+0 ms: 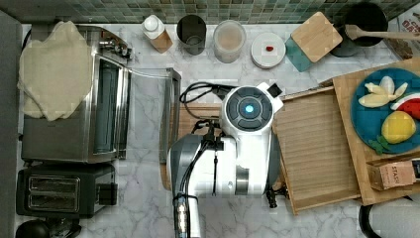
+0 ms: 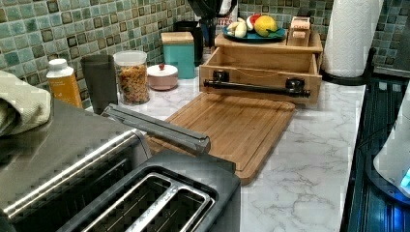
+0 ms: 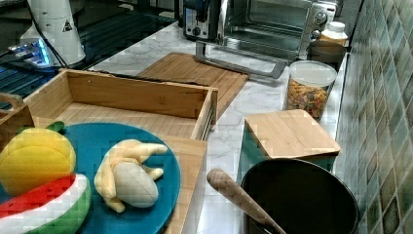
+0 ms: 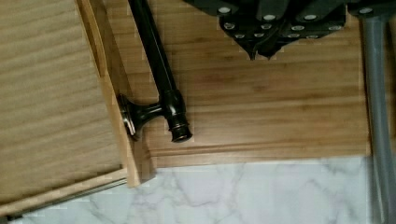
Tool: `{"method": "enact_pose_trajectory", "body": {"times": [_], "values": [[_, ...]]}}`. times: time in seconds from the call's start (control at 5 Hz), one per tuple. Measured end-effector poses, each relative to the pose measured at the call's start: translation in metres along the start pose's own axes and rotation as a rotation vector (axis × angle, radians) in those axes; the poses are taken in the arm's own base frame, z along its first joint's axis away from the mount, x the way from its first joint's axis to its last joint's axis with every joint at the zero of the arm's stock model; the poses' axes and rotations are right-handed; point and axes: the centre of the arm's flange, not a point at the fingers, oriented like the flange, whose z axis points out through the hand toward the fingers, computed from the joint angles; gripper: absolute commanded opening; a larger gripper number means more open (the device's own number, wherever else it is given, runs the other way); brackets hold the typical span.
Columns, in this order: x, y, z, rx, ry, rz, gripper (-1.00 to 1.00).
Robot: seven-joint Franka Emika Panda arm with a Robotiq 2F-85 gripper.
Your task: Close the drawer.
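Toaster oven (image 1: 74, 94): at the top view's left, its door folded down onto the marble worktop (image 1: 148, 208), a cloth lying on its roof
Cutting board (image 2: 232, 128): darker brown, flat on the worktop between the oven door and the drawer front
Arm (image 1: 233, 148): white, over the cutting board in the top view, covering most of it
Gripper (image 4: 261, 46): dark, seen from the wrist above the cutting board, apart from the handle; fingers drawn narrow, tips close together, holding nothing
Drawer (image 1: 317, 148): pulled out of its wooden cabinet (image 1: 354, 144), towards the top view's left; the front panel's long axis runs near to far in the top view, the slide direction left to right
Drawer look: light wood, shallow, finely ribbed bottom, thin raised rim, nothing inside
Handle (image 2: 256, 88): black bar on two round posts, lying along the front panel; the left view shows its whole length, the wrist view one end and one post, while in the top view the arm hides most of it
Blue plate (image 3: 117, 146): on the cabinet top with toy fruit; the right view looks past it into the drawer's inside
Far row: bottle, dark cup, cereal jar (image 2: 132, 77), lidded bowl, box with wooden lid, along the tiled wall
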Motion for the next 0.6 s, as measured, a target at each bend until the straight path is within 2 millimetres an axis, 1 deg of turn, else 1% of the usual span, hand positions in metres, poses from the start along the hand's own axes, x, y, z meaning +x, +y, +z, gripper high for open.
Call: {"method": "enact_pose_trajectory", "body": {"times": [0.2, 0.4, 0.6], "values": [[-0.002, -0.002, 0.019, 0.001, -0.024, -0.150, -1.00], [-0.005, -0.002, 0.042, 0.016, 0.012, -0.226, -1.00], [-0.017, -0.002, 0.067, 0.016, 0.007, -0.236, -1.00]]}}
